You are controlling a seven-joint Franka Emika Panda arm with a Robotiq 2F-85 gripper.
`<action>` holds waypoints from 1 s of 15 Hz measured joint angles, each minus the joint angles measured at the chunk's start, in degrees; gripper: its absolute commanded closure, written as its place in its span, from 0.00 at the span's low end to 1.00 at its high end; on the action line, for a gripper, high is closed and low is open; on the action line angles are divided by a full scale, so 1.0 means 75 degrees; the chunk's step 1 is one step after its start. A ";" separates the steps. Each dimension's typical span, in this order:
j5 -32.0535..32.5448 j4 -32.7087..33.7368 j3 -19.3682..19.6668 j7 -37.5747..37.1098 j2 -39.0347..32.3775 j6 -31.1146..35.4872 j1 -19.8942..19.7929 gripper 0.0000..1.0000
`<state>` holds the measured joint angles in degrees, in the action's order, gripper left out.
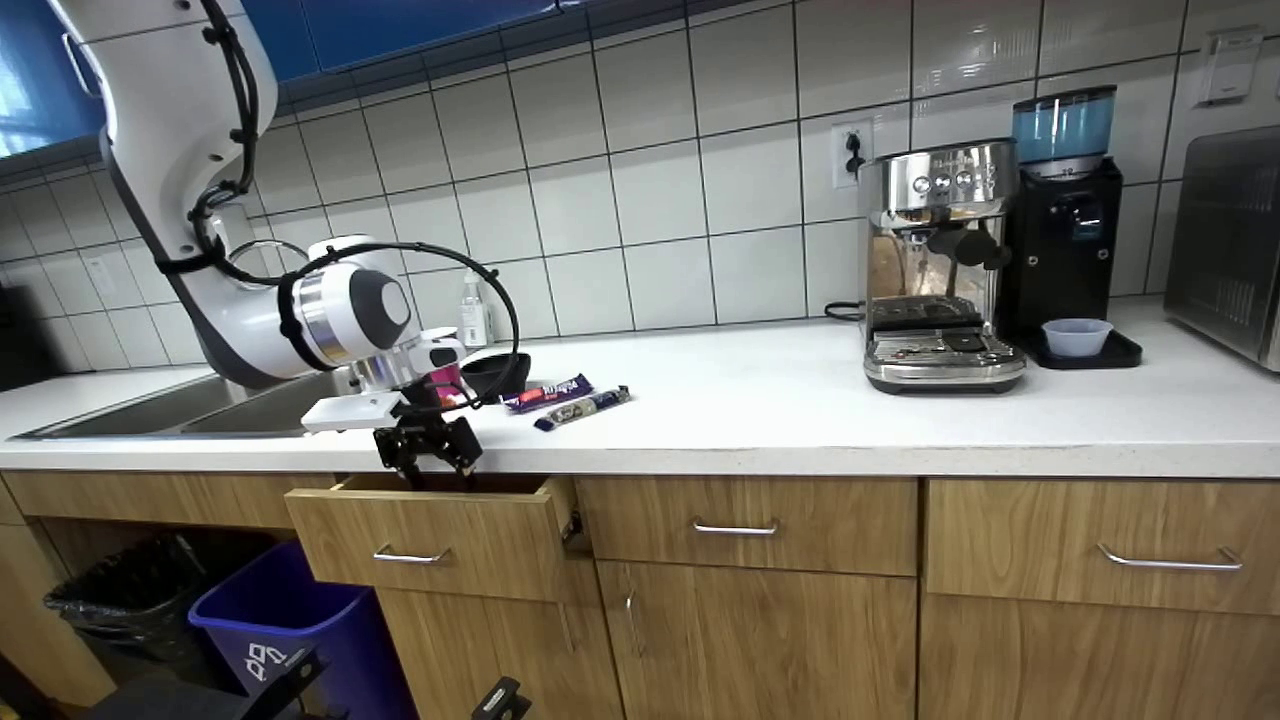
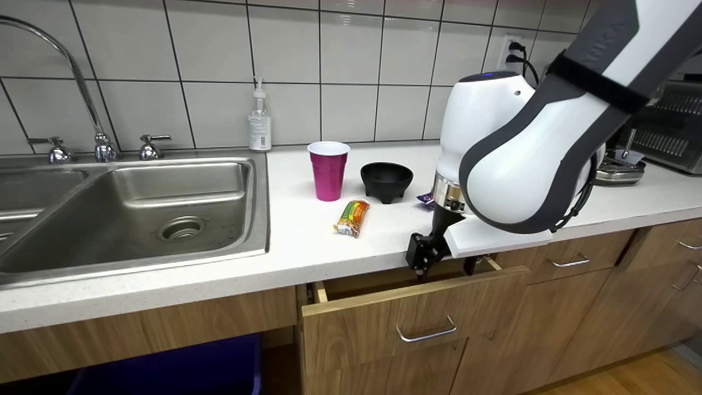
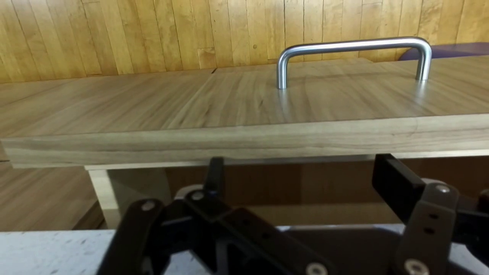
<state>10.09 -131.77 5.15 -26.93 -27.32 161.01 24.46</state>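
Behind everything we see the pale tiled wall [image 1: 650,180], and along its foot runs the white countertop [image 1: 740,400]. The Panda arm [image 2: 504,170] bends over the counter in both exterior views, with its wrist end low at the front edge. In an exterior view, the steel double sink [image 2: 137,236] is set into the counter, and just past its end, below the counter edge, the wooden drawer [image 2: 362,334] stands partly open, so we look into its dark inside. In an exterior view, well apart from the arm, we notice the chrome espresso machine [image 1: 935,190] just beside the black coffee grinder [image 1: 1065,220].

The Robotiq gripper [image 3: 300,172] points down at the mouth of the drawer, and its two black fingers [image 3: 397,187] are spread wide. Whether the fingertips touch the drawer, we cannot tell.

On the counter near the gripper, the magenta cup [image 2: 329,173] stands upright, with the black footed bowl [image 2: 386,181] beside it. Near the bowl we find the purple candy bar [image 1: 548,393] and the dark blue and cream candy bar [image 1: 582,408], side by side. In front of the cup lies the orange snack packet [image 2: 352,218]. The thin steel handle [image 3: 355,45] sits on the outer face of the drawer.
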 measured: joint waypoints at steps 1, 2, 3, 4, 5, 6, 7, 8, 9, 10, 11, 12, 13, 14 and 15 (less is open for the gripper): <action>-0.0012 0.0000 -0.0006 0.0001 0.0000 0.0000 -0.0004 0.00; -0.0025 0.0000 -0.0008 0.0001 0.0000 0.0000 -0.0007 0.00; -0.0045 0.0000 -0.0012 0.0005 0.0000 0.0000 -0.0014 0.00; -0.0053 0.0000 -0.0013 0.0006 -0.0001 0.0000 -0.0019 0.00; -0.0054 0.0000 -0.0013 0.0006 -0.0001 0.0000 -0.0019 0.00; -0.0054 0.0000 -0.0013 0.0006 -0.0001 0.0000 -0.0019 0.00; -0.0054 0.0000 -0.0011 0.0006 -0.0001 0.0000 -0.0019 0.00; -0.0054 0.0000 -0.0007 0.0006 -0.0001 0.0000 -0.0019 0.00; -0.0047 0.0000 -0.0002 0.0006 -0.0004 -0.0002 -0.0018 0.00; -0.0041 0.0003 0.0003 0.0013 -0.0011 -0.0005 -0.0018 0.00; -0.0035 0.0007 0.0007 0.0017 -0.0021 -0.0006 -0.0018 0.00; -0.0018 0.0012 0.0013 0.0021 -0.0031 -0.0013 -0.0018 0.00; -0.0008 0.0018 0.0017 0.0027 -0.0044 -0.0015 -0.0018 0.00; -0.0008 0.0025 0.0018 0.0044 -0.0060 -0.0020 -0.0018 0.00; -0.0008 0.0034 0.0021 0.0066 -0.0079 -0.0021 -0.0018 0.00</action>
<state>10.03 -131.51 5.31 -26.43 -27.92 160.86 24.32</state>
